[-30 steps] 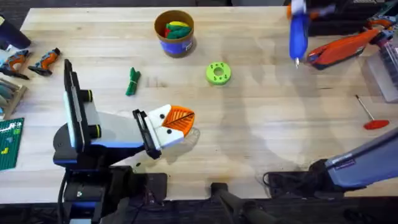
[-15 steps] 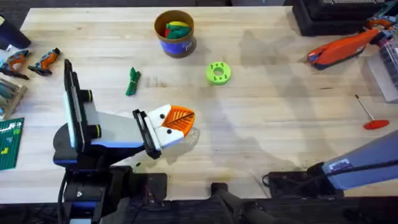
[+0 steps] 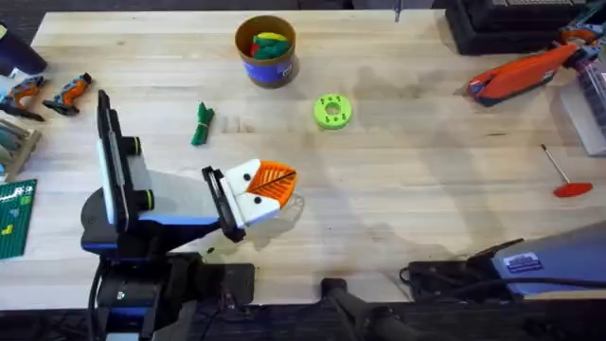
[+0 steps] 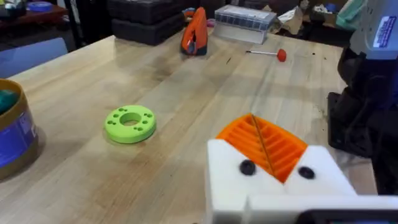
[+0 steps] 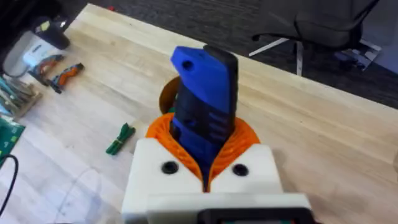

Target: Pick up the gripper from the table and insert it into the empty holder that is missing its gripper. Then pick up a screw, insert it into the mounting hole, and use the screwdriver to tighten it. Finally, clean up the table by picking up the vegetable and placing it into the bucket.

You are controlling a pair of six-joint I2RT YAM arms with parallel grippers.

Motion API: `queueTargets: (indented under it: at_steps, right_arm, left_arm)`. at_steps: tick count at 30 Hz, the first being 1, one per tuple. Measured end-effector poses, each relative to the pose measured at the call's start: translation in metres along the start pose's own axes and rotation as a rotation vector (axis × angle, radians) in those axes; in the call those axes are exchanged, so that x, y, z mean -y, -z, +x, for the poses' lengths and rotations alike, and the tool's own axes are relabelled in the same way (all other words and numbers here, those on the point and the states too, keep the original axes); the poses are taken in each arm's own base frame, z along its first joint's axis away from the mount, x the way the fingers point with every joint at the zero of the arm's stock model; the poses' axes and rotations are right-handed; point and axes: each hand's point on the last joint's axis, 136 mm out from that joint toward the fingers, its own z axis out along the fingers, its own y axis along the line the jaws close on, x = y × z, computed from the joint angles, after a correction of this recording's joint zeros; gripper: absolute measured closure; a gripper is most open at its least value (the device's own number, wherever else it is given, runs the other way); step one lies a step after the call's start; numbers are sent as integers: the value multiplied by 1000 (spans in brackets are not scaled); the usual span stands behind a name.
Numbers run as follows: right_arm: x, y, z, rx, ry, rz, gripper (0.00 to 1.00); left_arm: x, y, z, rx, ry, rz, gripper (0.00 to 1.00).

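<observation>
My right gripper (image 5: 203, 149) is shut on the blue screwdriver (image 5: 205, 93), which stands up between its orange ribbed pads, high over the table. The dark green vegetable (image 3: 202, 123) (image 5: 120, 138) lies on the wood left of centre. At the back stands the blue bucket (image 3: 266, 64) (image 4: 13, 140) with yellow, red and green toy pieces inside. My left gripper (image 3: 284, 180) (image 4: 264, 142) is shut near the front. Both of its white blocks (image 4: 230, 180) carry orange ribbed tips pressed together, each with a dark screw head. Which block is the holder I cannot tell. A loose screw is out of view.
A lime-green disc (image 3: 331, 111) (image 4: 129, 123) lies right of the bucket. A red-handled rod (image 3: 565, 177) and an orange tool (image 3: 519, 74) lie at the right, beside a clear box (image 3: 593, 114). Small orange tools (image 3: 66, 92) and a green board (image 3: 14, 216) are at the left edge.
The blue screwdriver, seen at the back right a second ago, has left the overhead view except for its tip at the back edge. The right arm's link at the lower right has sunk a little. The left arm has not moved.
</observation>
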Motion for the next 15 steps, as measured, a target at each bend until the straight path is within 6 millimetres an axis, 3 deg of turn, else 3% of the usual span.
queueTargets:
  at_steps: [15]
  right_arm:
    - [-12, 5, 21, -81, -8, -21, 975]
  left_arm:
    - [0, 0, 0, 0, 0, 0, 996]
